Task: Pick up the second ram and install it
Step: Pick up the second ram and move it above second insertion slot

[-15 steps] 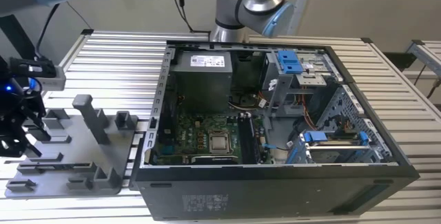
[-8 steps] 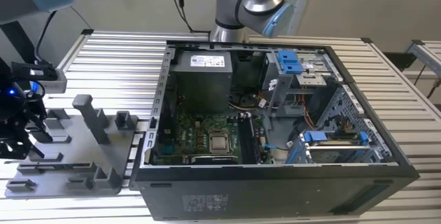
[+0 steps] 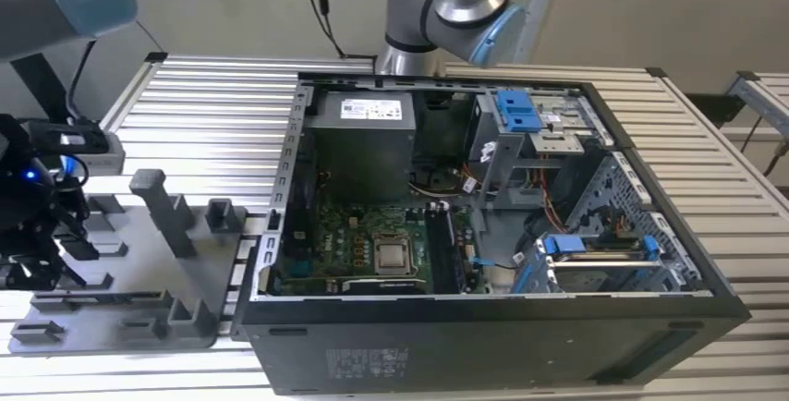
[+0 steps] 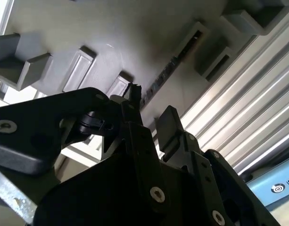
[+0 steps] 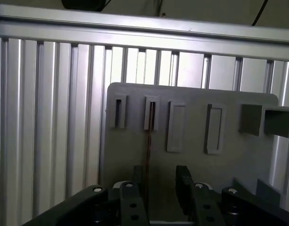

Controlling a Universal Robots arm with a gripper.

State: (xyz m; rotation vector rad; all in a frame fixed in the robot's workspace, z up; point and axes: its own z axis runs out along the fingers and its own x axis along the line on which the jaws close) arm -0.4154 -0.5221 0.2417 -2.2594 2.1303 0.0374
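Observation:
The second ram [image 5: 149, 129] is a thin dark board standing on edge in a slot of the grey fixture plate [image 5: 191, 101]. In the second wrist view the ram [image 4: 164, 75] is a narrow dark strip running toward the fingers. My gripper [image 5: 161, 181] hangs over the plate, open, with a finger on each side of the ram's near end. The board lies close to one finger [image 5: 136, 181], and a wide gap is left to the other. In the exterior view my gripper [image 3: 43, 253] is at the far left, above the plate [image 3: 136, 304]. In the second wrist view the gripper [image 4: 151, 115] has its fingers apart.
The open computer case [image 3: 493, 327] lies on the slatted aluminium table [image 3: 198, 96], to the exterior view's right of the plate. Its motherboard [image 3: 358, 235] has a CPU socket [image 3: 394, 255] with long dark memory slots [image 3: 441, 249] beside it. A tall grey post rises from the plate.

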